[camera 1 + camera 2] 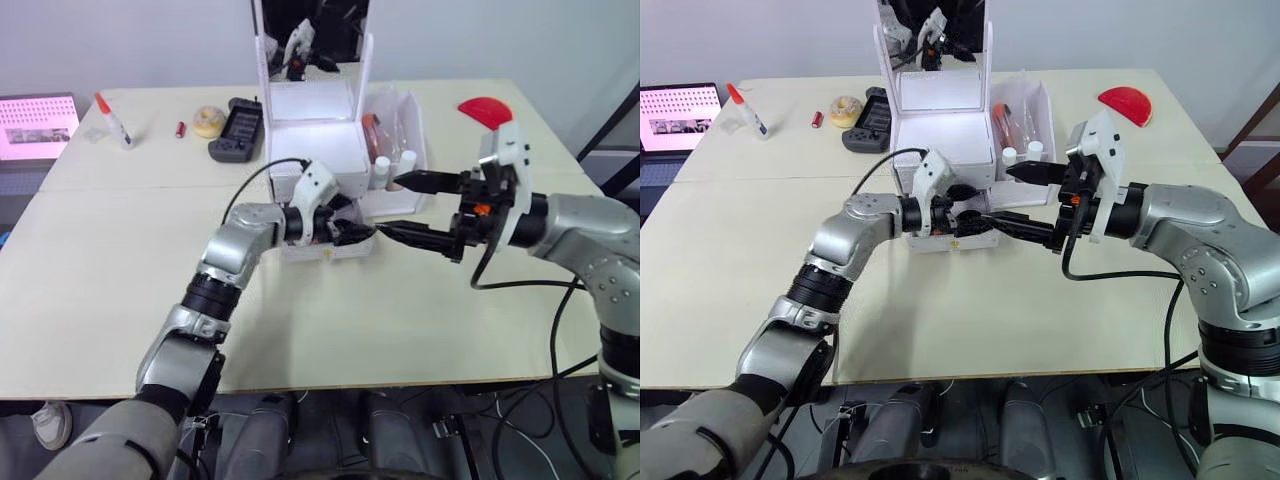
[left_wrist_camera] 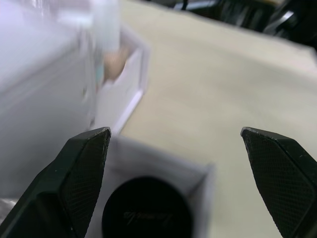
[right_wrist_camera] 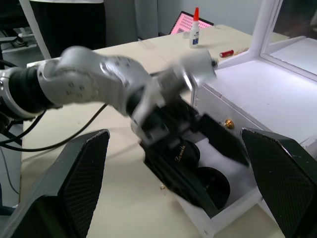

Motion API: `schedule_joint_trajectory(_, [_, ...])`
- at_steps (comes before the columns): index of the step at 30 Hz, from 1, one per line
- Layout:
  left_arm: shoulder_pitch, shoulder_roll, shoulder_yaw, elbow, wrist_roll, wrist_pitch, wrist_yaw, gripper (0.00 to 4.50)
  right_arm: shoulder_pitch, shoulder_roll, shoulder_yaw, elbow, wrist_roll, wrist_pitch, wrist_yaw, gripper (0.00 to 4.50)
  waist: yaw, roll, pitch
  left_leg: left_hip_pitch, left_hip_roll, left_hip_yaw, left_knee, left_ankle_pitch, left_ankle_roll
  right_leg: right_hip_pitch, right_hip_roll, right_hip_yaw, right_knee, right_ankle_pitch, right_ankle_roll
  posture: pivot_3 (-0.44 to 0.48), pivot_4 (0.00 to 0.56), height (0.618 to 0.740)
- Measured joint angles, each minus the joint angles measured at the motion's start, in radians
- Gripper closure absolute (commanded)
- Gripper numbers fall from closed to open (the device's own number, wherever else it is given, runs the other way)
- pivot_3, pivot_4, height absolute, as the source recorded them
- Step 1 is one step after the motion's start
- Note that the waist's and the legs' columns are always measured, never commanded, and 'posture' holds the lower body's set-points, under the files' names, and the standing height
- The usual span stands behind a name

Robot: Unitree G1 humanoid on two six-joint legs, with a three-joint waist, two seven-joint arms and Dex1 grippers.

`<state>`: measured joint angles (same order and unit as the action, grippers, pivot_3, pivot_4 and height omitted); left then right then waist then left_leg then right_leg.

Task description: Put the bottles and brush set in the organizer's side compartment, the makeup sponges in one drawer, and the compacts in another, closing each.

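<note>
Two black compacts [image 3: 195, 168] are lying side by side in the pulled-out lower drawer [image 3: 233, 208] of the white organizer [image 1: 315, 150], which is sitting mid-table with its mirror [image 1: 312, 35] standing up at the back. The upper drawer's gold knob [image 3: 228, 123] is showing just above them, that drawer looking closed. My left gripper [image 3: 198, 148] is hovering right over the open drawer, fingers spread wide, nothing between them; one compact [image 2: 146, 208] is sitting below my left fingers [image 2: 81, 168] in the wrist view. My right gripper [image 1: 415, 210] is pointing at the organizer's front right corner, jaws wide apart too, holding nothing, upper finger near the side compartment [image 1: 415, 130]. Bottles [image 1: 385, 165] with white caps are standing inside that compartment, with a clear packet behind them. Farther out on the table [image 1: 120, 300]: a black gadget [image 1: 238, 128], a yellowish roll [image 1: 208, 121], a small red item [image 1: 181, 129], a glue bottle [image 1: 112, 118], and a red half-round object [image 1: 487, 109] at far right; a pink-screened laptop is off the table, beyond its left edge.
</note>
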<state>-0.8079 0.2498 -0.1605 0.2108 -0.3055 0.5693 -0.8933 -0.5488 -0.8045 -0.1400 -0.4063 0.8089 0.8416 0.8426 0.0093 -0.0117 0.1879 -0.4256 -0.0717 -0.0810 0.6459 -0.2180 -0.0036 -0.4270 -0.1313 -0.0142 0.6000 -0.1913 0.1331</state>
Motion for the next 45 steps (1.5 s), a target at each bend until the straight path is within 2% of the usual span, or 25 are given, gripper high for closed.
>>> schedule_joint_trajectory(3, [0.069, 0.109, 0.035, -0.137, -0.072, 0.080, -0.058, 0.07, 0.000, 0.000, -0.001, 0.001, 0.000, -0.004, 0.001, 0.00, -0.008, 0.000, 0.000, 0.000, 0.000, 0.000, -0.001, 0.000, 0.000, -0.001, 0.001, 0.000, 0.001, 0.000, 0.000, 0.000, 0.150, 0.737])
schedule_joint_trajectory(9, [0.192, 0.321, 0.111, -0.294, -0.170, 0.175, -0.155, 0.07, 0.031, -0.003, -0.019, 0.000, 0.000, -0.009, 0.008, 0.00, -0.001, 0.000, 0.000, 0.000, 0.001, 0.000, 0.000, 0.000, 0.000, 0.000, 0.001, 0.000, 0.000, 0.000, 0.000, 0.000, 0.150, 0.737])
schedule_joint_trajectory(13, [0.250, 0.387, 0.153, -0.311, -0.188, 0.188, -0.169, 0.07, 0.058, -0.015, -0.042, 0.001, 0.000, -0.013, 0.012, 0.00, 0.006, 0.000, 0.000, 0.000, 0.001, -0.001, 0.000, 0.000, 0.000, 0.001, 0.000, 0.000, 0.000, 0.000, -0.001, 0.000, 0.150, 0.737])
schedule_joint_trajectory(21, [0.200, 0.298, 0.152, -0.294, -0.200, 0.190, -0.095, 0.07, 0.069, -0.021, -0.048, 0.009, -0.003, -0.020, 0.023, 0.00, 0.003, 0.000, 0.000, 0.000, 0.001, 0.000, 0.000, 0.000, 0.000, 0.001, 0.000, 0.000, 0.000, 0.000, 0.000, 0.000, 0.150, 0.737])
schedule_joint_trajectory(26, [0.123, 0.230, 0.077, -0.188, -0.159, 0.181, -0.060, 0.07, 0.068, -0.021, -0.044, 0.017, -0.009, -0.021, 0.021, 0.00, 0.003, 0.000, 0.000, 0.000, 0.000, 0.000, 0.001, 0.000, 0.000, 0.001, 0.000, 0.000, 0.000, 0.000, 0.000, 0.000, 0.150, 0.737])
schedule_joint_trajectory(34, [0.084, 0.182, 0.031, -0.111, -0.138, 0.161, -0.080, 0.07, 0.070, -0.019, -0.039, -0.001, -0.008, -0.021, -0.004, 0.00, 0.002, 0.000, 0.000, 0.000, 0.000, 0.000, 0.000, 0.000, 0.000, 0.000, 0.000, 0.000, 0.000, 0.000, 0.000, 0.000, 0.150, 0.737])
schedule_joint_trajectory(37, [0.078, 0.166, 0.025, -0.075, -0.138, 0.161, -0.087, 0.83, 0.078, -0.019, -0.040, -0.013, -0.007, -0.021, -0.014, 0.00, 0.003, 0.000, 0.000, 0.000, 0.000, 0.000, 0.001, 0.000, 0.000, 0.000, 0.000, 0.000, 0.000, 0.000, 0.000, 0.000, 0.150, 0.737])
schedule_joint_trajectory(42, [0.042, 0.138, 0.024, -0.037, -0.132, 0.149, -0.087, 3.43, 0.085, -0.017, -0.040, -0.024, -0.001, -0.020, -0.025, 0.00, 0.004, 0.000, 0.000, 0.000, 0.000, 0.000, 0.001, 0.000, 0.000, 0.001, 0.000, 0.000, 0.000, 0.000, 0.000, 0.000, 0.150, 0.737])
schedule_joint_trajectory(43, [0.038, 0.130, 0.020, -0.029, -0.129, 0.145, -0.086, 4.09, 0.089, -0.017, -0.040, -0.024, -0.001, -0.020, -0.027, 0.00, 0.004, 0.000, 0.000, 0.000, 0.000, 0.000, 0.001, 0.000, 0.000, 0.000, 0.000, 0.000, 0.000, 0.000, 0.000, 0.000, 0.150, 0.737])
schedule_joint_trajectory(44, [0.035, 0.125, 0.016, -0.023, -0.126, 0.144, -0.086, 4.44, 0.091, -0.017, -0.040, -0.024, -0.001, -0.020, -0.029, 0.00, 0.003, 0.000, 0.000, 0.000, 0.000, 0.000, 0.001, 0.000, 0.000, 0.000, 0.000, 0.000, 0.000, 0.000, 0.000, 0.000, 0.150, 0.737])
schedule_joint_trajectory(45, [0.032, 0.119, 0.015, -0.015, -0.119, 0.143, -0.086, 4.44, 0.092, -0.017, -0.040, -0.024, 0.000, -0.020, -0.031, 0.00, 0.003, 0.000, 0.000, 0.000, 0.000, 0.000, 0.001, 0.000, 0.000, 0.000, 0.000, 0.000, 0.000, 0.000, 0.000, 0.000, 0.150, 0.737])
